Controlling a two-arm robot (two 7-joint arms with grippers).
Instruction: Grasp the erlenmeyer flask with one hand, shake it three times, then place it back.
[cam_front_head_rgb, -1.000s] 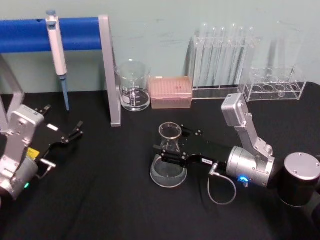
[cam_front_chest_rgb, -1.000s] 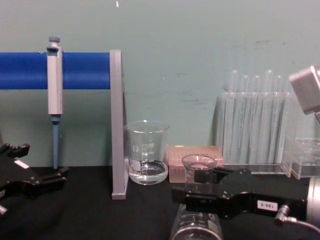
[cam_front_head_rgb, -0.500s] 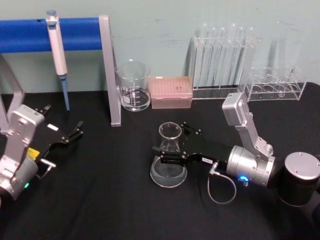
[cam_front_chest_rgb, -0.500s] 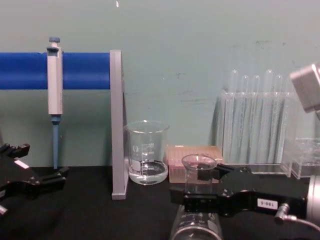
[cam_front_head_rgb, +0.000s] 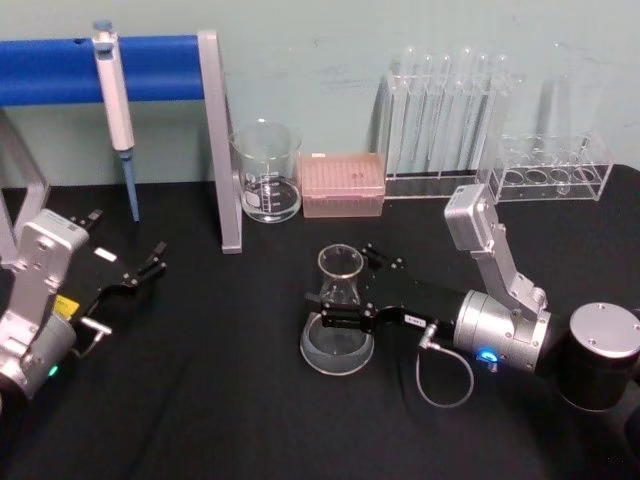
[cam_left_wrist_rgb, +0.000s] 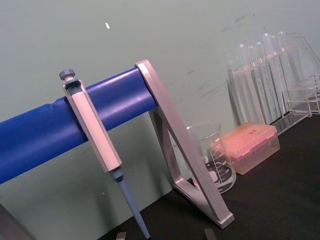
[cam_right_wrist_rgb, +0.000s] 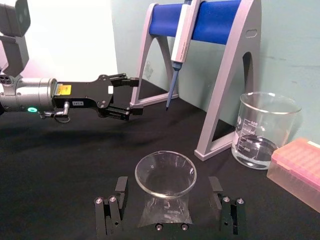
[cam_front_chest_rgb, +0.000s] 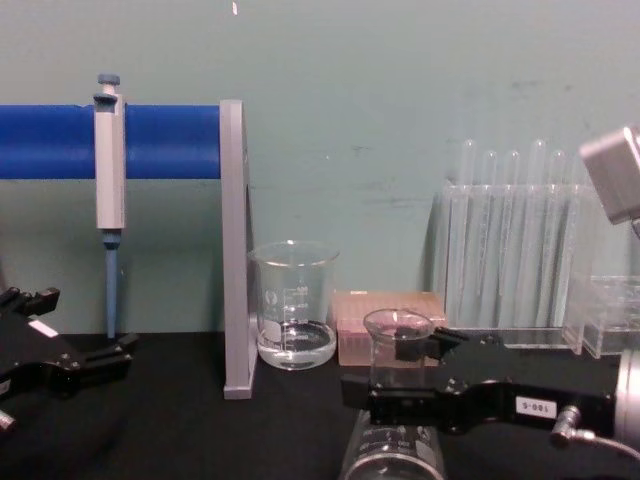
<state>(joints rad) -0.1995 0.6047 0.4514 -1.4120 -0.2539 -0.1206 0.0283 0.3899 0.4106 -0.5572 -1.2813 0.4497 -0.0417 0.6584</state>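
**Jaws spread at the flask's neck**

Little has shifted since a second ago: my right gripper (cam_front_head_rgb: 337, 302) has only opened its jaws wider, and the erlenmeyer flask (cam_front_head_rgb: 338, 322) stands where it stood, upright on the black table (cam_front_head_rgb: 220, 400) near the middle, in front of the beaker (cam_front_head_rgb: 266, 171) and the pink tip box (cam_front_head_rgb: 342, 184).

From my right wrist camera the flask (cam_right_wrist_rgb: 165, 195) sits between my jaws, which stand apart on either side of its neck with a gap showing on both sides, so I am not gripping it. In the chest view my gripper (cam_front_chest_rgb: 400, 392) reaches in from the right at neck height.

My left gripper (cam_front_head_rgb: 140, 270) rests idle at the table's left side, near the pipette (cam_front_head_rgb: 115, 105) hanging on the blue stand (cam_front_head_rgb: 160, 66), jaws parted, holding nothing. Test tubes (cam_front_head_rgb: 447, 110) stand in a clear rack at the back.
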